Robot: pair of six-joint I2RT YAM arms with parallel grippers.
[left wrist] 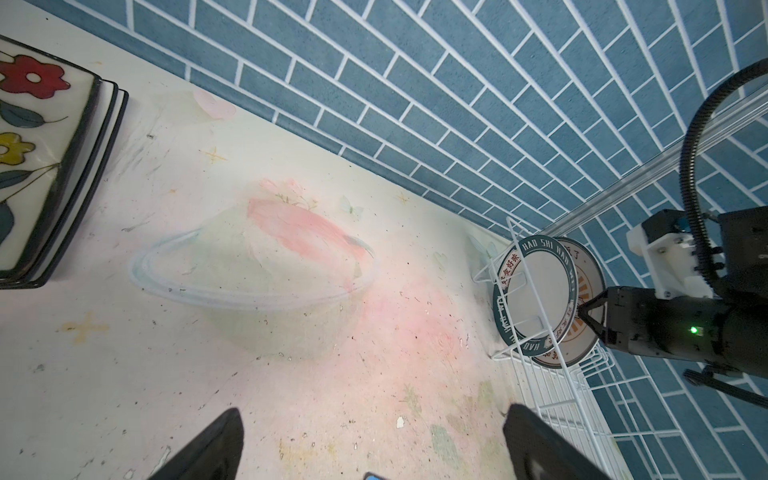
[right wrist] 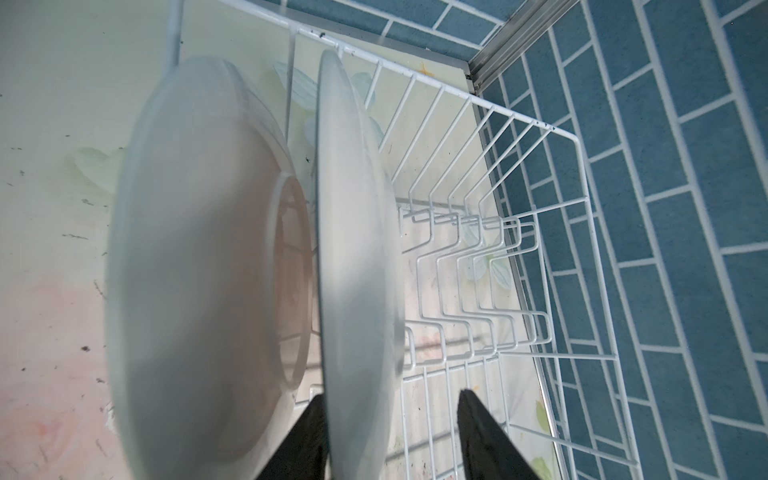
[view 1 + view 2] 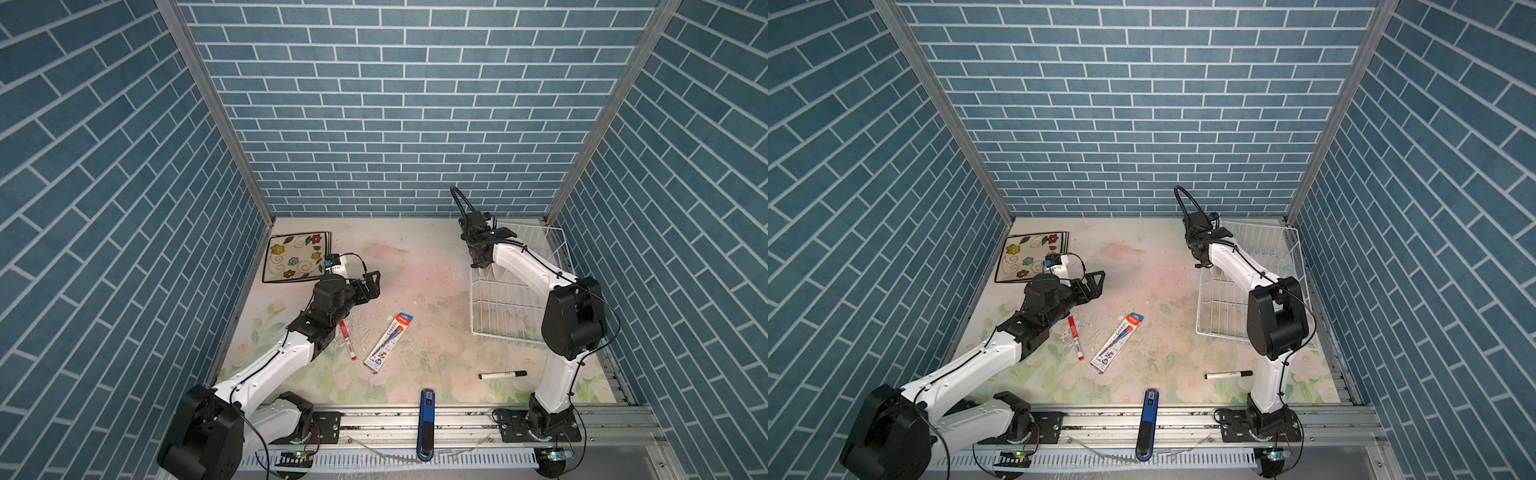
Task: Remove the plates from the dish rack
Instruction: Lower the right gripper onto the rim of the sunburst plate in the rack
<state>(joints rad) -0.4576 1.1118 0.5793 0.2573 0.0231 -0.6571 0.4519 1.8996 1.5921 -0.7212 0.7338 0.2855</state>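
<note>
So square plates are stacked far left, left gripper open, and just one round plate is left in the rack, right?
Not one: two round plates stand in the dish rack, as the left wrist view shows. The square plates are stacked far left and the left gripper is open.

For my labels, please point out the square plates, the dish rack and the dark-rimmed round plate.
square plates (image 3: pixel 296 257): in a top view, flowered face.
dish rack (image 3: pixel 503 307): in a top view, wire floor.
dark-rimmed round plate (image 1: pixel 548 282): left wrist view, white centre.
</note>
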